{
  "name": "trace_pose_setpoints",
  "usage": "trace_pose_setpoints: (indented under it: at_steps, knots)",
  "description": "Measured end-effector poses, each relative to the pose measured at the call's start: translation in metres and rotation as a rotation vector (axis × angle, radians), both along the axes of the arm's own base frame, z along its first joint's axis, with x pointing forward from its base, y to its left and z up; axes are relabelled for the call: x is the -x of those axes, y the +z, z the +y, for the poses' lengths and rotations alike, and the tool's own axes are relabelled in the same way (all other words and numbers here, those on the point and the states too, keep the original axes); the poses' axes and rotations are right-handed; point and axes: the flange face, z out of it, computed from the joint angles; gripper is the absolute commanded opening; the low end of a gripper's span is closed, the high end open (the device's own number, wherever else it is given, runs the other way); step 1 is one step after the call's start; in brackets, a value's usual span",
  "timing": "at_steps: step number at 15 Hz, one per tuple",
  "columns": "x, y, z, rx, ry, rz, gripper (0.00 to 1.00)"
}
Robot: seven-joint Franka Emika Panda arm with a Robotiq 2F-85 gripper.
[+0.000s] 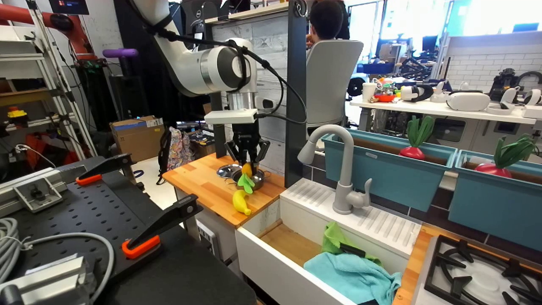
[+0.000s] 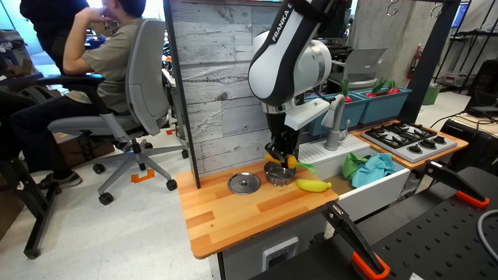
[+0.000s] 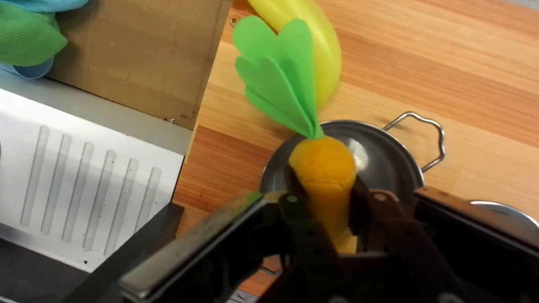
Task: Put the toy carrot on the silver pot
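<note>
The toy carrot [image 3: 323,165] is yellow-orange with green leaves. It also shows in both exterior views [image 1: 246,183] [image 2: 291,161]. My gripper [image 3: 324,195] is opening around the carrot's body, a finger on each side, leaves sticking out past the fingertips. The silver pot [image 3: 385,162] lies below the carrot in the wrist view, its dark inside partly hidden by the carrot and fingers. In both exterior views the gripper [image 1: 250,164] [image 2: 284,155] is low over the pot [image 1: 259,183] [image 2: 279,180]. Whether the carrot touches the pot, I cannot tell.
A yellow toy banana [image 2: 313,185] lies beside the pot on the wooden counter [image 2: 233,217]. A metal lid [image 2: 244,182] lies on the pot's other side. A wood-plank wall [image 2: 229,97] stands behind. The white sink [image 1: 292,271] with cloths [image 1: 351,273] and faucet [image 1: 345,169] adjoins the counter.
</note>
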Motion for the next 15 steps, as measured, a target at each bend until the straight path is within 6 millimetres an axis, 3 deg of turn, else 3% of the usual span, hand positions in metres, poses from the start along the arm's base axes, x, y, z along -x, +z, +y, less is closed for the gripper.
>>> trace_pose_setpoints:
  at_steps: [5, 6, 10, 15]
  knots:
    - [0.0, 0.001, 0.004, -0.003, 0.003, 0.004, 0.96]
    - [0.0, 0.002, 0.005, -0.005, 0.004, 0.003, 0.99]
    - [0.001, 0.02, 0.013, -0.024, 0.014, -0.025, 1.0]
    - [0.015, 0.085, 0.034, -0.055, 0.042, -0.063, 1.0]
